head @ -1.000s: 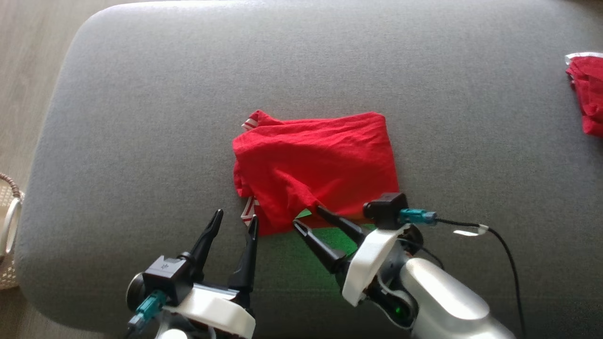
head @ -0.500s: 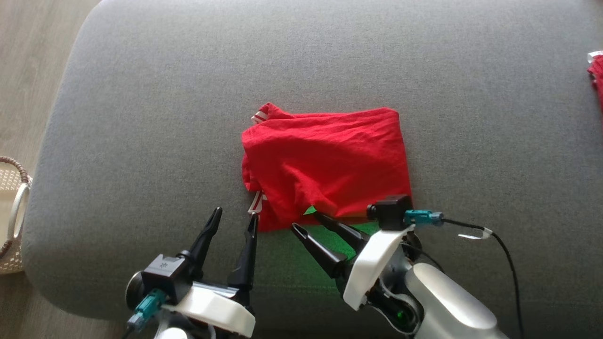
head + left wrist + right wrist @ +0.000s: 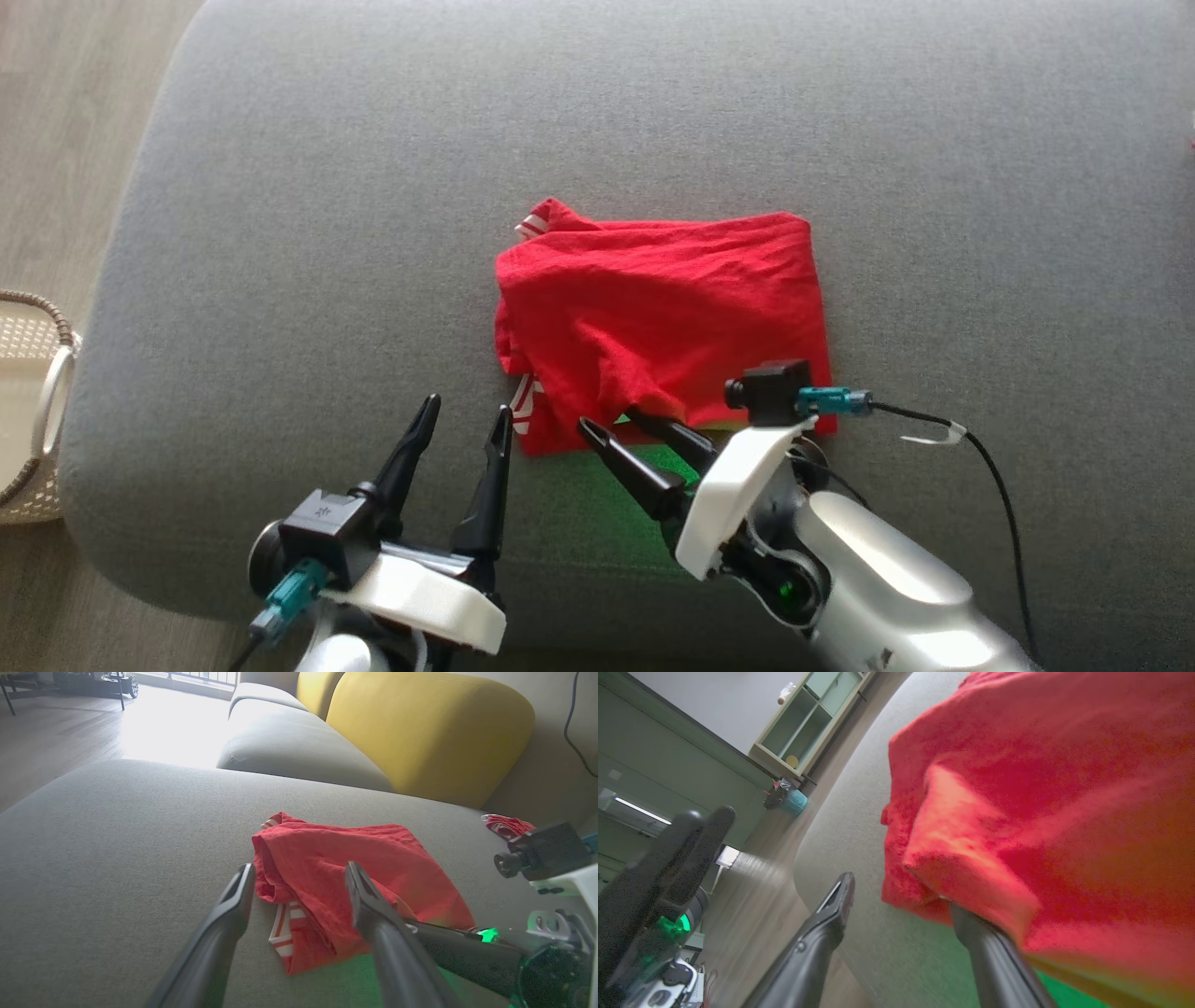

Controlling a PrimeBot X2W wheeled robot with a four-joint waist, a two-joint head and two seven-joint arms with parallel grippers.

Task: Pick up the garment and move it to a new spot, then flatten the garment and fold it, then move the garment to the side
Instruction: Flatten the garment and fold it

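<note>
Two dark-fingered robot arms reach over a wide grey sofa seat (image 3: 373, 187) with rounded corners. A red garment (image 3: 663, 317), folded into a rumpled rectangle with red-and-white striped trim peeking out on its left, lies near the middle of the seat, toward the near edge. The left end effector (image 3: 467, 406) hangs just beside the garment's near left corner, fingers spread wide and holding nothing. The right end effector (image 3: 609, 418) is also spread. One of its fingers is tucked under the garment's near edge and the other lies outside it, over bare seat fabric lit by a green glow (image 3: 644, 467). Pale wooden floor (image 3: 56, 140) runs along the seat's left side, with a woven basket (image 3: 28, 411) at the edge. From the left wrist, a yellow backrest (image 3: 430, 728) rises behind the seat, a second small red cloth (image 3: 507, 825) lies at its foot, and daylight washes the floor beyond. From the right wrist, an open-shelved cabinet (image 3: 808, 723) and a teal bin (image 3: 791, 802) stand across the room.
</note>
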